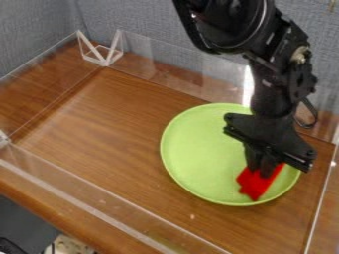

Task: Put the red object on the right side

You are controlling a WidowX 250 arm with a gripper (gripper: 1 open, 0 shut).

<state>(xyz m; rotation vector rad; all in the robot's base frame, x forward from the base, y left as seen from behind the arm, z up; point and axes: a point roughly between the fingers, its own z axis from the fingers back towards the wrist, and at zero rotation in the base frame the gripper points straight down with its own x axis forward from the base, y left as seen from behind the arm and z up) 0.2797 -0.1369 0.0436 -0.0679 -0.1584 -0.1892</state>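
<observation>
The red object (257, 182), a bright red bar-like block, hangs low over the right front rim of the round lime-green plate (212, 149). My gripper (265, 167) points straight down and is shut on the red object's upper end. Only the lower part of the block shows below the black fingers. Whether the block touches the plate I cannot tell.
The plate lies on a brown wooden tabletop (93, 109) enclosed by low clear plastic walls (79, 203). A white wire stand (99, 47) sits at the far left corner. The right wall (324, 189) stands close beside the plate.
</observation>
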